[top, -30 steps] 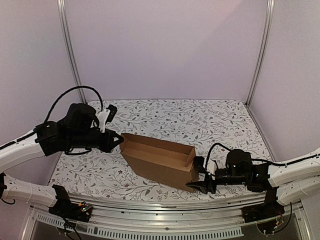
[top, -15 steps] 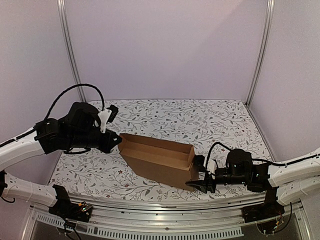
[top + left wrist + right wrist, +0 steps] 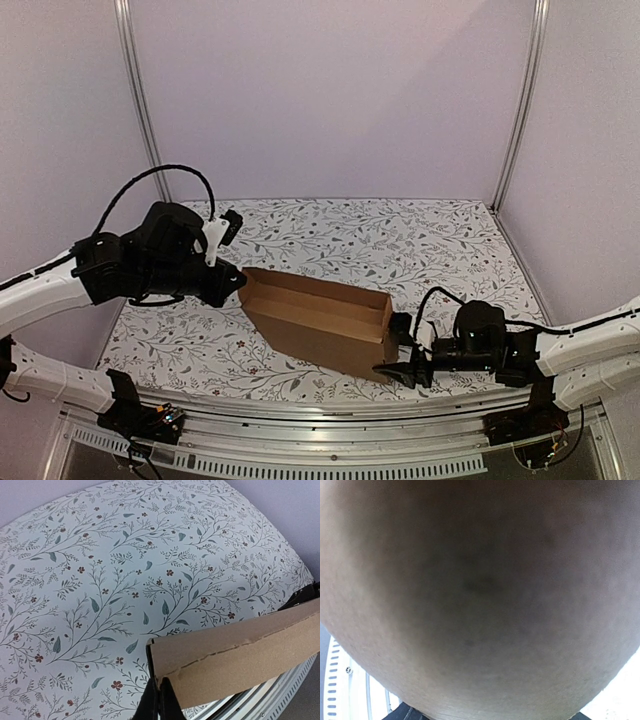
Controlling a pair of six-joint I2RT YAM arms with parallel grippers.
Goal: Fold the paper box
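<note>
The floral-print table [image 3: 430,240] has the brown paper box [image 3: 320,335] held up over it, open-topped near its front edge

Left arm [image 3: 40,295]: comes in from the left side, its white link rising to a bulky black wrist that is held high and angled down toward the right.
Left tool [image 3: 233,285]: fingers [image 3: 159,700] are pressed together, pinching a thin edge of the paper box [image 3: 320,320] at its left end.
Right arm [image 3: 590,335]: lies low, stretched in from the right side, with the wrist level and pointing left.
Right tool [image 3: 398,350]: jaws are spread apart, one finger nearer the front and one farther back, at the box's right end.
</note>
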